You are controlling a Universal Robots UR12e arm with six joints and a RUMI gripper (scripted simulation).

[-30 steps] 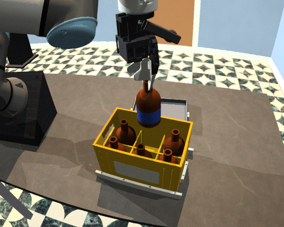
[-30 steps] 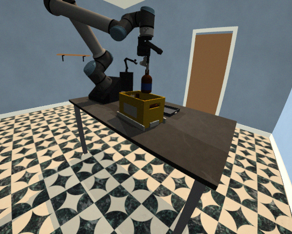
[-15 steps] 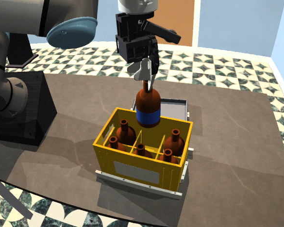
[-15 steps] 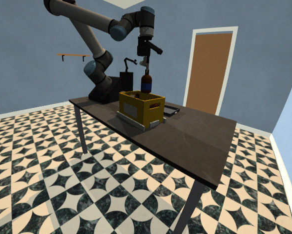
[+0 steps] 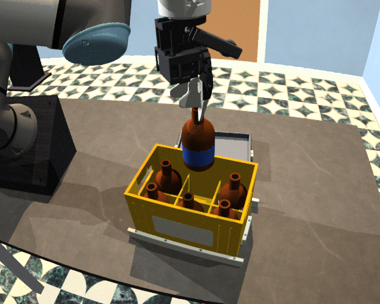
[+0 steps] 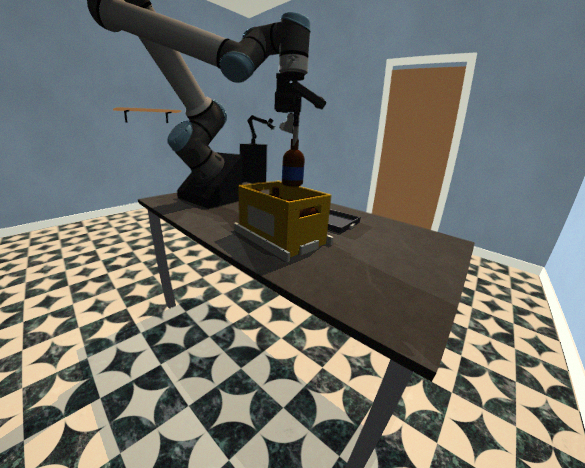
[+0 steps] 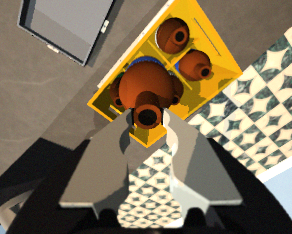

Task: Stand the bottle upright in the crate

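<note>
My gripper [image 5: 195, 106] is shut on the neck of a brown bottle [image 5: 198, 145] with a blue label. The bottle hangs upright, its base at about the rim of the yellow crate [image 5: 191, 201], over the back middle compartment. In the wrist view the gripper [image 7: 148, 116] clamps the bottle's neck, and the bottle [image 7: 146, 90] covers part of the crate [image 7: 167, 67]. The exterior view shows the bottle [image 6: 293, 166] just above the crate [image 6: 283, 214]. The grey tray [image 5: 230, 145] lies empty behind the crate.
Several other brown bottles [image 5: 167, 180] stand upright in the crate's other compartments. The crate sits on a grey base rail [image 5: 186, 247]. The arm's dark base block [image 5: 23, 147] stands at the table's left. The tray also shows in the wrist view [image 7: 67, 27].
</note>
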